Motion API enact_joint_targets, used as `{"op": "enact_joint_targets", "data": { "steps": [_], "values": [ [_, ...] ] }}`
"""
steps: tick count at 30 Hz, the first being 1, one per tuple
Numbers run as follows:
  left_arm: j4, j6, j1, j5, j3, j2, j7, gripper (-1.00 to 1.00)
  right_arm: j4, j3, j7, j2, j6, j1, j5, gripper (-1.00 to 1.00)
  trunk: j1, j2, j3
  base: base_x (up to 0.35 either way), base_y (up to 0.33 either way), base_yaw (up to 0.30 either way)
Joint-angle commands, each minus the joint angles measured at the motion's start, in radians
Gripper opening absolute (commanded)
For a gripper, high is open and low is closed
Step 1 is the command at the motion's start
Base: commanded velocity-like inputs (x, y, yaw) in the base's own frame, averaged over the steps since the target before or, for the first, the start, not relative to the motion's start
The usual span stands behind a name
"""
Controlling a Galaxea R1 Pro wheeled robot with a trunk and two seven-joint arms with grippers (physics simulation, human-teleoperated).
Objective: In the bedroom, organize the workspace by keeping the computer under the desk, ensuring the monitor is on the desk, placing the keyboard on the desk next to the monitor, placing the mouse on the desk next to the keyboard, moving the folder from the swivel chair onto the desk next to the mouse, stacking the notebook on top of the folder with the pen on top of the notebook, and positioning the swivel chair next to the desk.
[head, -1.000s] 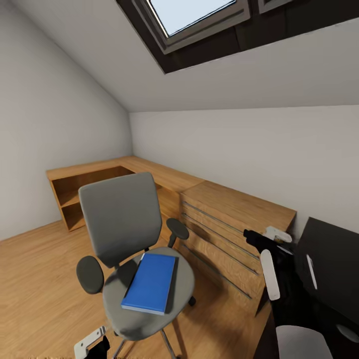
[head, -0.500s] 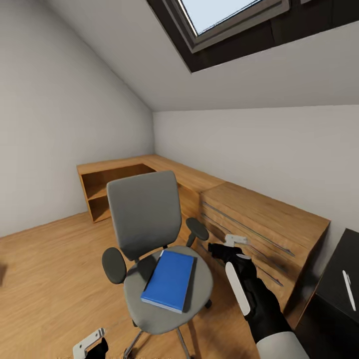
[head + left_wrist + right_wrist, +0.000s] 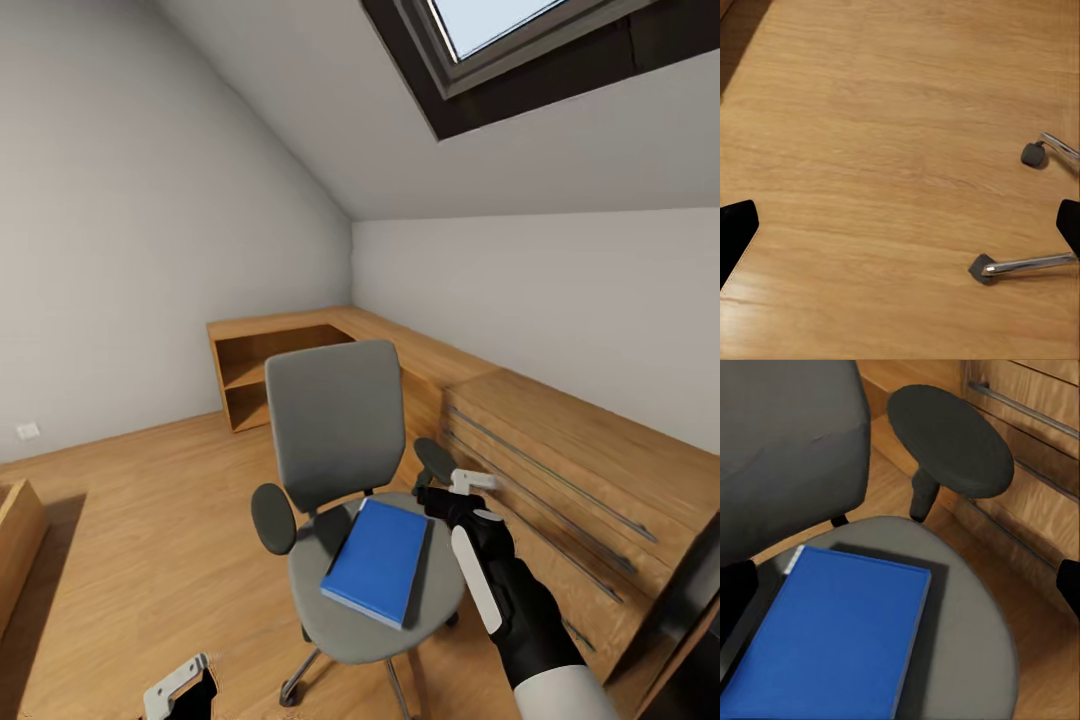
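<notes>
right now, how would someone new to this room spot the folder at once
Find the grey swivel chair standing on the wooden floor in front of the long wooden desk. The folder lies flat on its seat, just ahead of the right pincer. It is the one bright blue, book-shaped thing among grey and wood.

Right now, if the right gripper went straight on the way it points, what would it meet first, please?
Most likely the blue folder lying on the swivel chair seat: the right gripper hangs just beyond the folder's edge, aimed down at it. Depth is uncertain, so it might touch the seat cushion beside it.
</notes>
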Motion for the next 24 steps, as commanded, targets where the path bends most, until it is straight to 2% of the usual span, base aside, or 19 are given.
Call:
{"op": "enact_joint_targets", "data": {
  "steps": [1,24],
  "values": [
    [0.000,-0.013,-0.001,0.010,-0.006,0.001,0.005,1.00,-0.001,0.002,-0.010,0.000,0.002,-0.001,-0.011,1.00,0.000,-0.001,-0.002,0.000,0.000,0.279],
    [0.000,-0.021,-0.001,0.011,-0.011,0.001,0.004,1.00,0.005,0.002,-0.010,-0.002,-0.005,-0.001,-0.009,1.00,0.000,-0.001,-0.014,0.000,0.000,0.279]
  ]
}}
